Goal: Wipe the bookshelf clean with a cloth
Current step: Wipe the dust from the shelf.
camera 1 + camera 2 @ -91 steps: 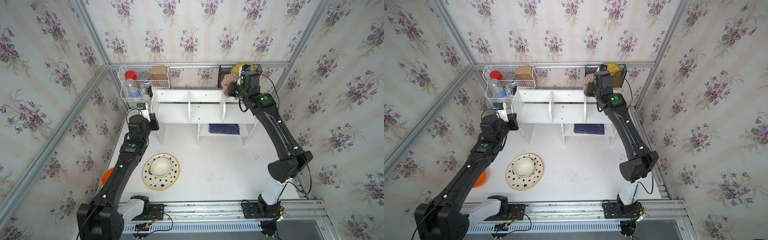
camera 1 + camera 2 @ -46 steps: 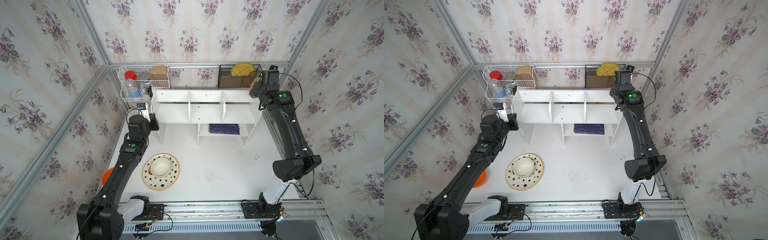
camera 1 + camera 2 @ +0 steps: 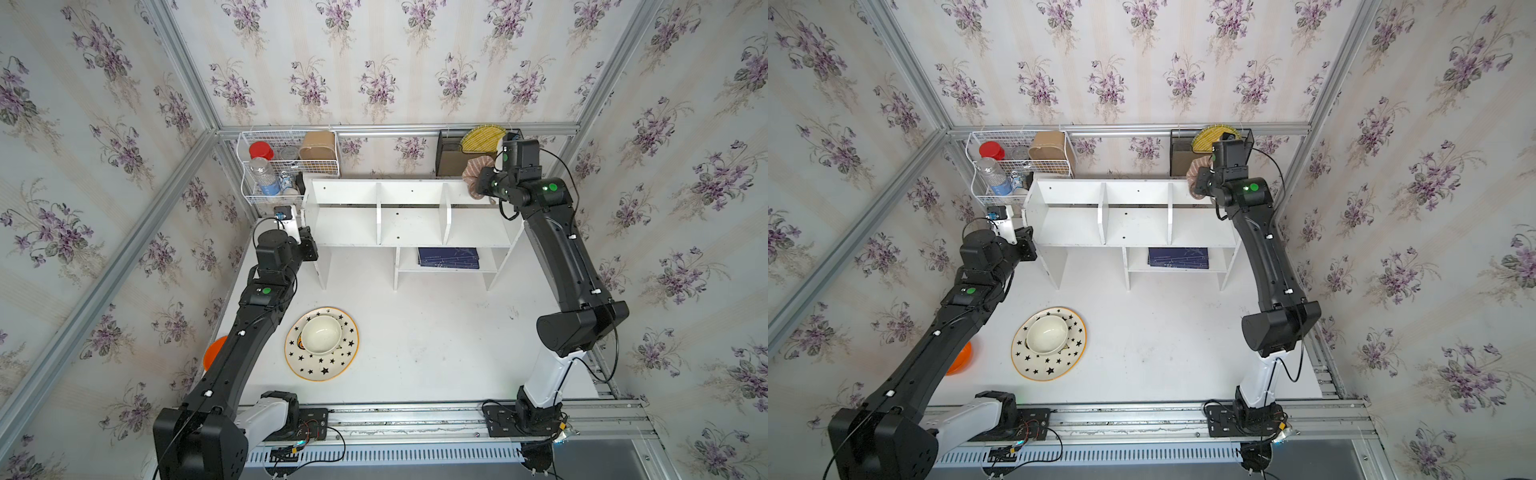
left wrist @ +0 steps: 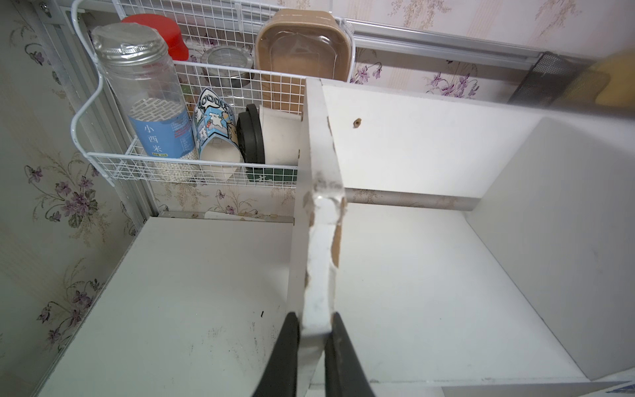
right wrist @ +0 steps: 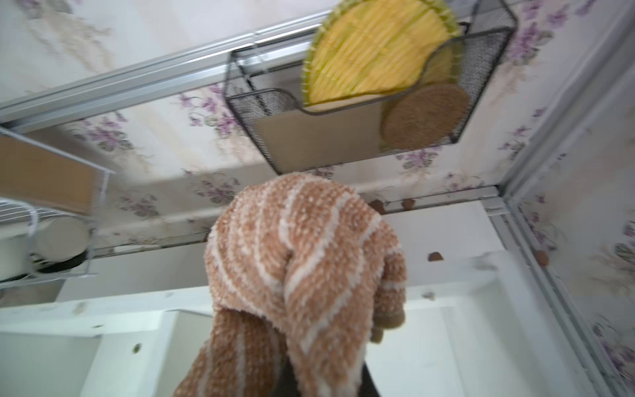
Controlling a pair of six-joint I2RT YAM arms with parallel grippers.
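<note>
Tan striped cloth [image 5: 302,275] is bunched in your right tool [image 3: 482,187], which is pinched tight on it at the right end of the bookshelf [image 3: 411,226], along its top back edge and probably placed to wipe there. Your left tool [image 4: 312,347] clamps narrowly on the left side panel, seemingly to steady the unit. The black mesh rack [image 3: 451,160] hangs just behind the cloth, so mind it.

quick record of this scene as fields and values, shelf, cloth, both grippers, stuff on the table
bookshelf: white, upright, upper compartments empty
cloth: bunched, over the bookshelf's right end
left gripper: jaws shut on the bookshelf's left side panel
right gripper: jaws shut on the cloth
book: on the bookshelf's lower shelf
table: bowl on a starred plate
</note>
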